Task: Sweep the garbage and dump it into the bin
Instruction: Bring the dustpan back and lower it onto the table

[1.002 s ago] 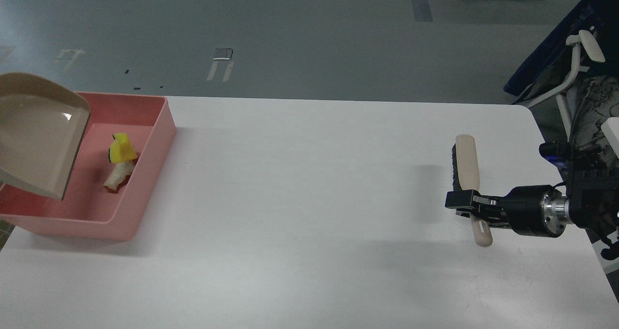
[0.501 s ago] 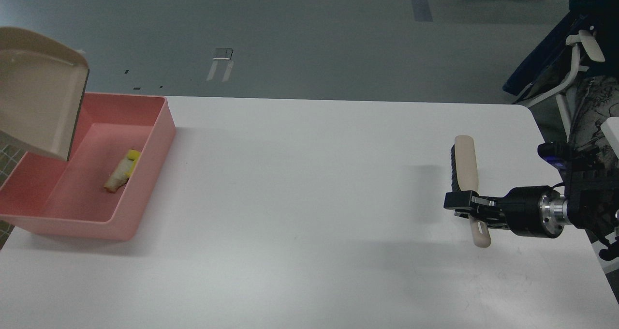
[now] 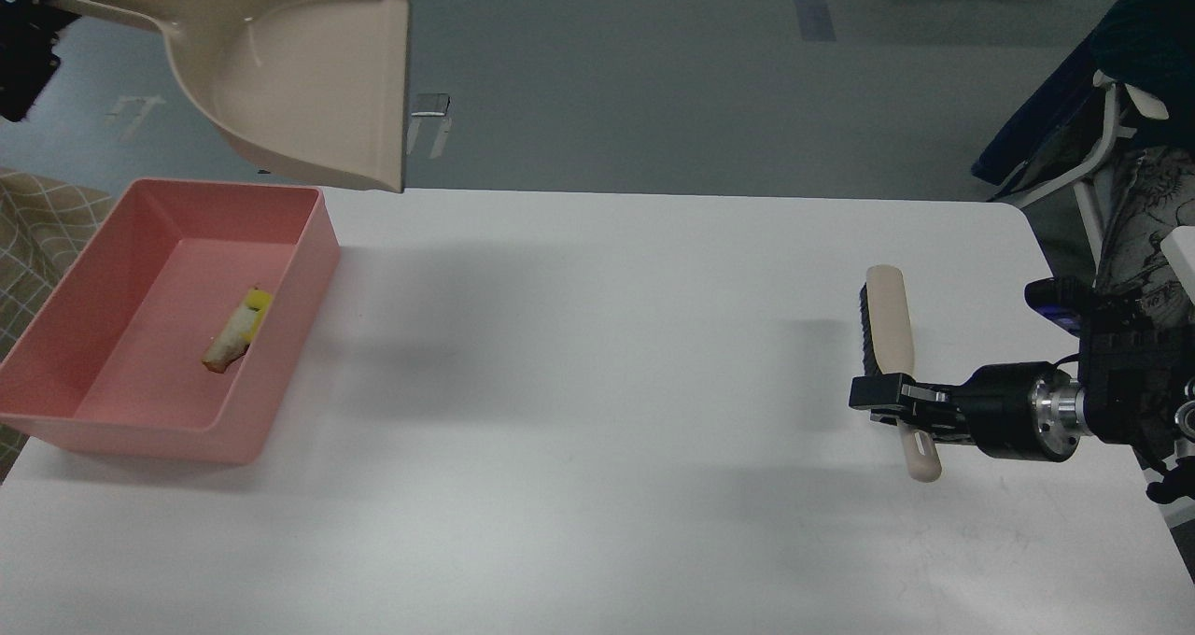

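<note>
While held aloft beyond the far-left corner of the desk (image 3: 597, 355), beige dustpan (image 3: 308, 84) seen with its hollow facing the camera and flat lip toward the right, well above the surface. Handle runs out to the upper-left edge of view, meeting left tool (image 3: 28, 19); only a dark part of that tool visible there, fingers not distinguishable, so grip state cannot be told.

Pink bin (image 3: 289, 271) resting on desk at far-left corner, long axis running away from the near edge. Garbage inside bin, on its floor, toward the right wall: white bread-like slice (image 3: 227, 344) with tan crust lying flat, yellow spongy piece (image 3: 258, 300) touching its far end. Both pieces fully within the bin walls.

Right tool (image 3: 887, 402) near right edge of desk, entering from the right, clenched on the slim handle of a hand brush (image 3: 887, 322). Brush pointing toward the far edge, beige back up, black bristles along its left side; handle end with hanging slot sticking out toward the near edge past the fingers. Brush shadow on desk just to its left.
</note>
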`<state>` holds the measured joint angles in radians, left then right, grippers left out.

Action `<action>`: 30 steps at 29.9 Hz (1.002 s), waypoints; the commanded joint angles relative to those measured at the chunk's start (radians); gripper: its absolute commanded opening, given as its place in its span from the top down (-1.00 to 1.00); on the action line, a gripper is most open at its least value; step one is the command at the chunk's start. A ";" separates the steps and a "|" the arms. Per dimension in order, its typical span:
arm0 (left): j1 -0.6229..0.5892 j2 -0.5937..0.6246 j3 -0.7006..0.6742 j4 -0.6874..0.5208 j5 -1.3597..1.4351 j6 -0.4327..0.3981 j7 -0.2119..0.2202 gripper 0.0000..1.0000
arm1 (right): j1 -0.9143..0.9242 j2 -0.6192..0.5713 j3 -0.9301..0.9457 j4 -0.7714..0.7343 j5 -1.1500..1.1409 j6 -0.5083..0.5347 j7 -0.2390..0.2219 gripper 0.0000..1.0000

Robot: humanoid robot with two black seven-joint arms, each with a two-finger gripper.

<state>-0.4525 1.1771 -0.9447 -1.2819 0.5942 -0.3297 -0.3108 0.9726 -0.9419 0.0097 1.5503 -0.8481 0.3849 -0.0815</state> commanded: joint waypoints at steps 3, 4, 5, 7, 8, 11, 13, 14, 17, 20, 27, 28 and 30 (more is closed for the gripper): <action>-0.002 -0.226 0.007 -0.080 0.119 0.101 0.091 1.00 | -0.008 -0.009 -0.002 0.001 -0.023 0.000 0.000 1.00; -0.002 -0.288 0.010 -0.080 0.180 0.107 0.107 1.00 | -0.011 -0.011 0.000 0.001 -0.023 0.000 0.000 1.00; 0.000 -0.321 0.014 -0.077 0.209 0.109 0.116 1.00 | -0.015 -0.011 0.001 0.001 -0.023 0.000 0.000 1.00; 0.000 -0.399 0.035 -0.076 0.283 0.118 0.131 1.00 | -0.020 -0.011 0.003 0.001 -0.025 0.000 0.000 1.00; -0.002 -0.440 0.059 -0.074 0.321 0.130 0.136 1.00 | -0.020 -0.011 0.003 0.001 -0.025 0.000 0.000 1.00; -0.003 -0.505 0.104 -0.067 0.360 0.173 0.139 1.00 | -0.020 -0.011 0.003 0.001 -0.025 0.000 0.000 1.00; -0.005 -0.549 0.139 -0.044 0.380 0.193 0.139 1.00 | -0.020 -0.011 0.003 0.001 -0.025 0.000 0.000 1.00; -0.008 -0.566 0.148 -0.031 0.390 0.196 0.142 1.00 | -0.020 -0.011 0.003 0.001 -0.023 0.000 0.000 1.00; -0.017 -0.642 0.173 0.032 0.452 0.199 0.144 1.00 | -0.020 -0.012 0.003 0.001 -0.023 0.000 0.000 1.00; -0.015 -0.685 0.184 0.087 0.475 0.202 0.145 1.00 | -0.020 -0.012 0.004 0.001 -0.025 0.000 0.000 1.00; -0.012 -0.744 0.217 0.162 0.519 0.218 0.142 1.00 | -0.023 -0.014 0.006 0.001 -0.023 -0.003 0.000 1.00; -0.012 -0.751 0.224 0.164 0.519 0.222 0.142 1.00 | -0.025 -0.014 0.007 0.001 -0.023 -0.003 0.002 1.00; -0.006 -0.752 0.225 0.164 0.521 0.225 0.142 1.00 | -0.025 -0.014 0.007 0.001 -0.023 -0.003 0.002 1.00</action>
<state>-0.4652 0.4310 -0.7263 -1.1208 1.1120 -0.1098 -0.1674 0.9490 -0.9554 0.0158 1.5514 -0.8713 0.3825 -0.0810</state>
